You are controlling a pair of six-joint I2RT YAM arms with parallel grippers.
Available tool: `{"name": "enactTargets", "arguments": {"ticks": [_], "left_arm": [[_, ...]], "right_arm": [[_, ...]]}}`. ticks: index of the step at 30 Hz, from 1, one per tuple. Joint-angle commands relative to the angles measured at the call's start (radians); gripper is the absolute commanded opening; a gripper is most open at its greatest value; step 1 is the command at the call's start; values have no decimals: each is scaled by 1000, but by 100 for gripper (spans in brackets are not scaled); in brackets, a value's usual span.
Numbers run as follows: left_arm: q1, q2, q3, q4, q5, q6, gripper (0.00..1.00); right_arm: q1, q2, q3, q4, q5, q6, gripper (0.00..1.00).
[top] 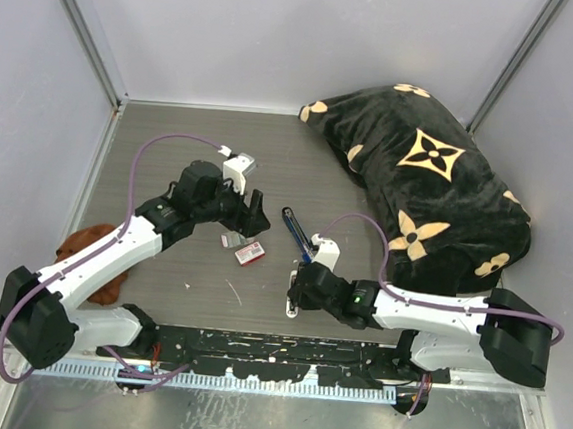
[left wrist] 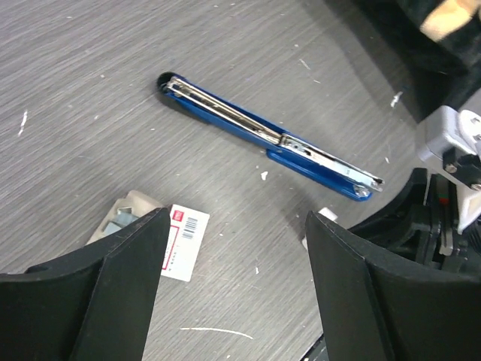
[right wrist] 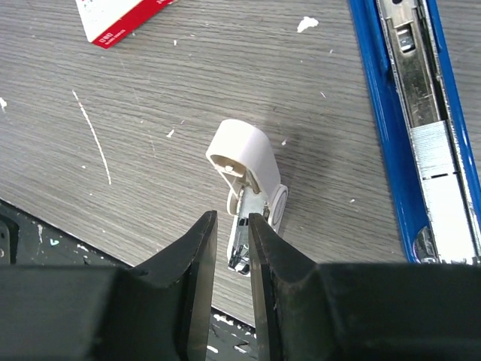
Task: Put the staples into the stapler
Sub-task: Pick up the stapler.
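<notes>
**Stapler (left wrist: 248, 124) lies opened on the table (top: 171, 154), with the staples (right wrist: 442, 154) in its silver channel.**
Your left gripper (left wrist: 237, 226) hangs wide open and empty above the table, near the box (left wrist: 184, 241). Your right gripper (right wrist: 233, 226) has its jaws narrowed around the metal end of the white piece (right wrist: 244, 162), just beside the stapler. You cannot tell whether it truly clamps.

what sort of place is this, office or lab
Probably a robot test booth, not an office: plain grey walls box in a table, with two robot arms bolted at its near edge.
</notes>
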Motion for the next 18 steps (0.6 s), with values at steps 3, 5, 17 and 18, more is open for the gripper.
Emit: {"name": "enactTargets", "arguments": {"ticks": [3,5,17,18], "left_arm": [[0,-11,21,-9,-89,-3,75],[0,-27,19,-19,-110,-2,77],[0,-115,-3,-25,-211,6,83],[1,-116,-4,-25,-211,8,83]], "right_arm": [[28,26,43,-20,55,78,28],[40,32,51,-34,63,92,28],[60,75,43,-23,62,121,25],[61,77,42,-20,62,121,25]]}}
